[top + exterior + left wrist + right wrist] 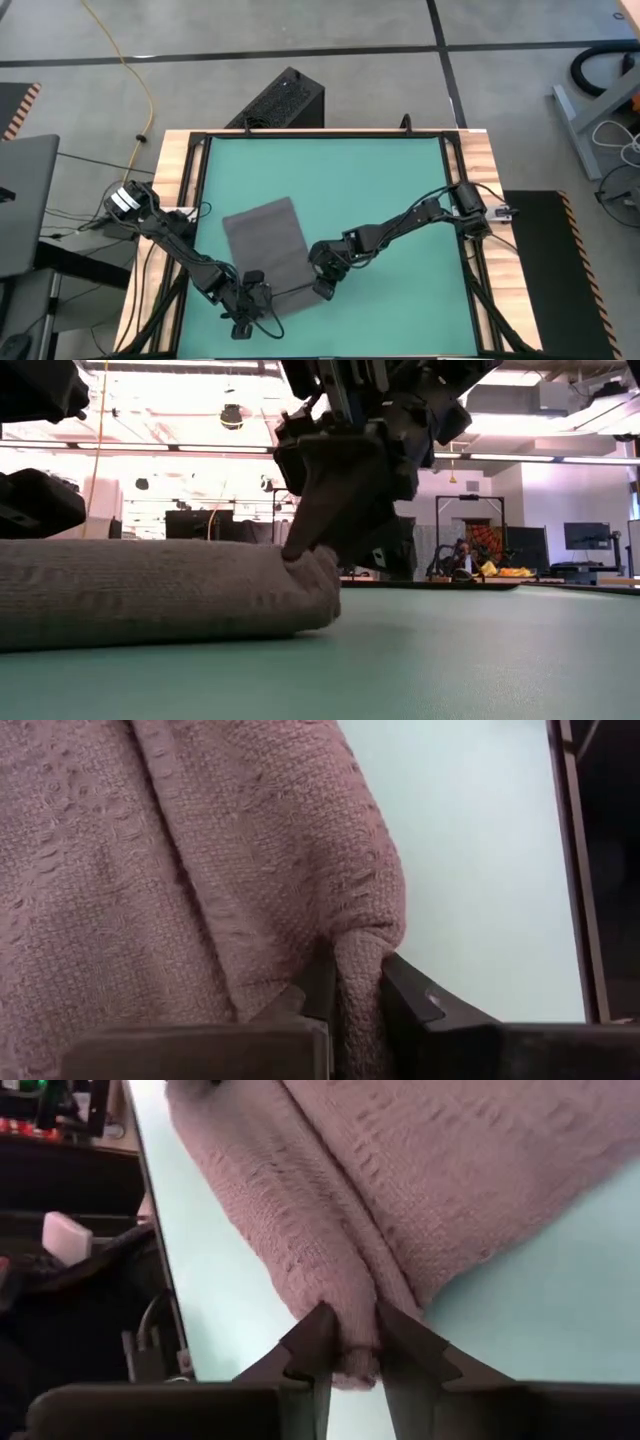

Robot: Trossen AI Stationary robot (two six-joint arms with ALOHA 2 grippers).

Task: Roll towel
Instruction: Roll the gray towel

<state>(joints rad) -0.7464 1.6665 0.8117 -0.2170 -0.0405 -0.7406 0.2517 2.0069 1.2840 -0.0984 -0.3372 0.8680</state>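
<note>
- The worktop (380, 190) is a teal-green mat inside a black frame, with a light wood border showing along its 9 and 3 o'clock edges.
- Only one thing lies on it: the towel (265, 245), dark grey and soft, between 8 and 9 o'clock from the mat's middle.
- The towel's 12 o'clock part lies flat; its 6 o'clock end is bunched into a thick fold.
- In the low view that fold (200, 590) sits right on the mat.
</note>
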